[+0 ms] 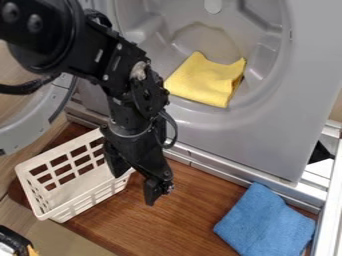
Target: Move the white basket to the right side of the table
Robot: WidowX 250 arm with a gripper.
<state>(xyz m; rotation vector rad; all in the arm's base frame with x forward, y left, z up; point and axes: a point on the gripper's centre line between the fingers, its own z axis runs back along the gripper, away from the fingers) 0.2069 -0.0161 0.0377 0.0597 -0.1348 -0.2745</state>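
One end effector (135, 186), fingers spread apart, at right end of white basket (73, 202); contact unclear.

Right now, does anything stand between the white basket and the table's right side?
The gripper is at the right end of the white basket; beyond, the blue cloth lies on the right side of the table, perhaps in the way.

Clear tbl (163, 225) btwn bskt (87, 197) & cloth (266, 225)
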